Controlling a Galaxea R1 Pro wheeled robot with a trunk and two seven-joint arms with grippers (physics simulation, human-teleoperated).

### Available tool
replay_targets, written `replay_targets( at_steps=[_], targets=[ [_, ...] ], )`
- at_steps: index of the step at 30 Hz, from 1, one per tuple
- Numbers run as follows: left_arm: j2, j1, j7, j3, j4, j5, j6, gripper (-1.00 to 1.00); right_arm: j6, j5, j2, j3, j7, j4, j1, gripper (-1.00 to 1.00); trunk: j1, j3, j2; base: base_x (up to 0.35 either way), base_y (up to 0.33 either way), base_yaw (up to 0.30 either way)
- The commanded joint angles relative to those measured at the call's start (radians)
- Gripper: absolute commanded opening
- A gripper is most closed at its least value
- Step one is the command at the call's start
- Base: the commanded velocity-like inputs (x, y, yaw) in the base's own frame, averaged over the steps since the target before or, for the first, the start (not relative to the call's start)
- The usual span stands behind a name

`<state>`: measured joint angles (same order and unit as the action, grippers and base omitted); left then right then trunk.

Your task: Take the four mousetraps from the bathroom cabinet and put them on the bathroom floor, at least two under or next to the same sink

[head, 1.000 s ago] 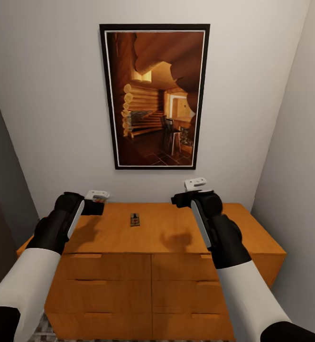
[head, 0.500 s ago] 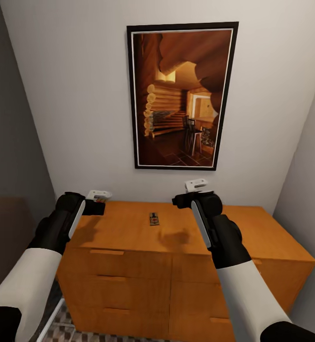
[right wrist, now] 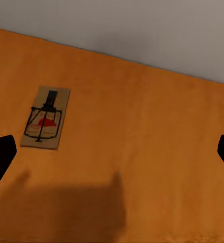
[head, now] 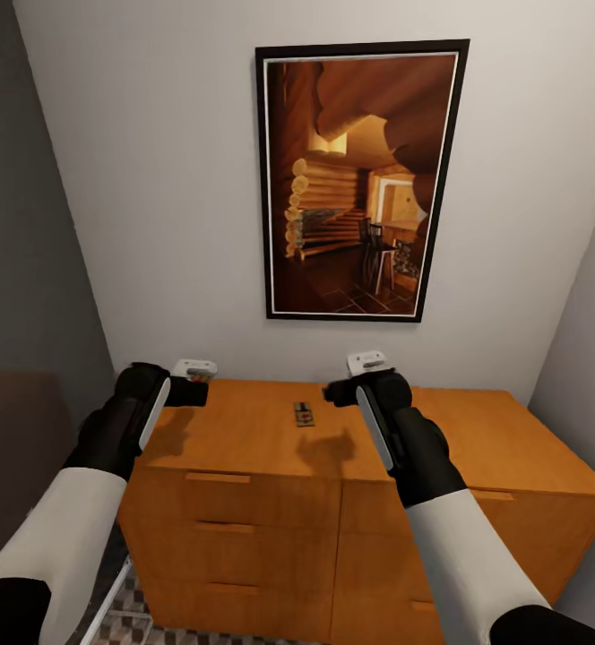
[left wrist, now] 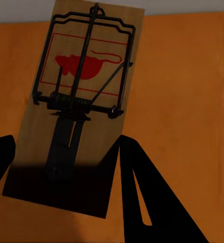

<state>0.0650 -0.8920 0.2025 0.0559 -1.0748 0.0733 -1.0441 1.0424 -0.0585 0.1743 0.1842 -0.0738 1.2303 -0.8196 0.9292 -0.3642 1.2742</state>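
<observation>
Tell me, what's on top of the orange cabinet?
One mousetrap lies on the cabinet top between the arms. Another mousetrap sits between the left gripper fingers. The drawers are shut, so their insides are hidden.

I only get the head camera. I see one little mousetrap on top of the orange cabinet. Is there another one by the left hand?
Observer: Yes. The left wrist camera shows a second mousetrap between the left hand fingers, over the cabinet top.
Operator: Is it gripped?
Observer: Can't tell. The fingers flank it, and its near end is in shadow.
Operator: And the other one?
Observer: The right hand is open wide with nothing between its fingers. The middle mousetrap lies off to one side.
</observation>
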Motion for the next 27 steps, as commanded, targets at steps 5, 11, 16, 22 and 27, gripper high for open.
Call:
replay_targets(
  at_steps=[5, 11, 16, 22, 27],
  targets=[
    [-0.048, -0.001, 0.008, 0.003, -0.002, 0.026, -0.003, -1.00, 0.005, -0.006, 0.000, -0.008, -0.001, -0.108, -0.037, 1.00, 0.000, -0.001, 0.001, 0.001, 0.003, 0.000],
    [-0.072, -0.001, 0.008, 0.004, -0.002, 0.028, -0.003, -1.00, 0.005, -0.004, 0.000, -0.037, 0.001, -0.200, -0.122, 1.00, 0.000, -0.001, 0.001, 0.000, 0.000, 0.000],
    [-0.079, -0.001, 0.007, 0.004, -0.003, 0.029, -0.003, -1.00, 0.005, -0.005, 0.000, -0.043, 0.005, -0.213, -0.148, 1.00, 0.000, -0.001, 0.001, 0.004, 0.005, 0.000],
    [-0.079, -0.001, 0.007, 0.004, -0.004, 0.030, -0.003, -1.00, 0.005, -0.003, 0.000, -0.044, 0.008, -0.214, -0.153, 1.00, 0.000, -0.001, 0.001, 0.084, 0.130, 0.000],
    [-0.079, -0.001, 0.006, 0.005, -0.004, 0.030, -0.003, -1.00, 0.005, 0.038, 0.000, -0.045, 0.008, -0.214, -0.154, 1.00, 0.000, -0.001, 0.001, 0.126, 0.173, 0.000]
  ],
)
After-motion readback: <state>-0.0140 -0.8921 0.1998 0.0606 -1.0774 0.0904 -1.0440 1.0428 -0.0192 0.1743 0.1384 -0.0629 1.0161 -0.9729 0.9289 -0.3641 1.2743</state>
